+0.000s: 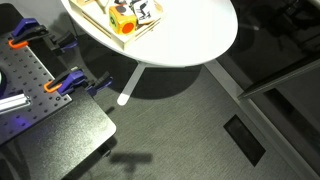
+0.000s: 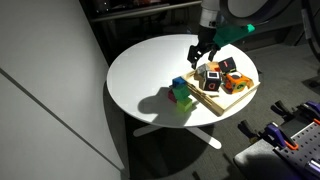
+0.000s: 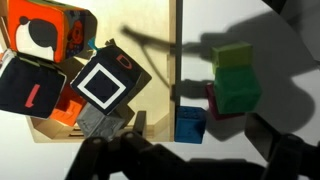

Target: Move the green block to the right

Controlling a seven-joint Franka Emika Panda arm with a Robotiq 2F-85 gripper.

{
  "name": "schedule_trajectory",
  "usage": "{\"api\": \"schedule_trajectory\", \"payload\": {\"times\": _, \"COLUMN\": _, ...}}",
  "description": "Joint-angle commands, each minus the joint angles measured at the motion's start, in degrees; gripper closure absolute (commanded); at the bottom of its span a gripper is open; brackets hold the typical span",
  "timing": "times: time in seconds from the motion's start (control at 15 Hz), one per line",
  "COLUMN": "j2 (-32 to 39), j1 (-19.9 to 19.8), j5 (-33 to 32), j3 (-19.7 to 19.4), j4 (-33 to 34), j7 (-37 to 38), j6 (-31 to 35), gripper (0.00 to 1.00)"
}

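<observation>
The green block (image 2: 184,98) stands on other blocks on the white round table (image 2: 140,75), left of the wooden tray (image 2: 226,100). In the wrist view the green block (image 3: 238,80) has a dark red block (image 3: 213,102) against its lower side and a blue block (image 3: 190,123) close by. The blue block also shows in an exterior view (image 2: 178,84). My gripper (image 2: 203,52) hovers above the tray's far-left corner, apart from the green block. Its fingers look spread and empty. In the wrist view the fingers (image 3: 190,152) are dark shapes along the bottom edge.
The tray holds several blocks, among them a yellow-orange cube with dark marks (image 1: 125,21) and a black-and-white framed one (image 3: 103,82). The table edge (image 1: 200,55) drops to dark carpet. A bench with orange clamps (image 1: 70,82) stands beside the table.
</observation>
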Motion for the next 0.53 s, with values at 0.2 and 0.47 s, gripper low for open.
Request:
{"api": "schedule_trajectory", "payload": {"times": 0.2, "j2": 6.95, "j1": 2.69, "j5": 2.66, "j3": -0.53, "j4": 6.83, "j7": -8.02, "j6": -1.73, "gripper": 0.00}}
{"api": "schedule_trajectory", "payload": {"times": 0.47, "j2": 10.87, "j1": 3.16, "j5": 4.77, "j3": -0.47, "j4": 10.20, "j7": -12.24, "j6": -2.96, "gripper": 0.00}}
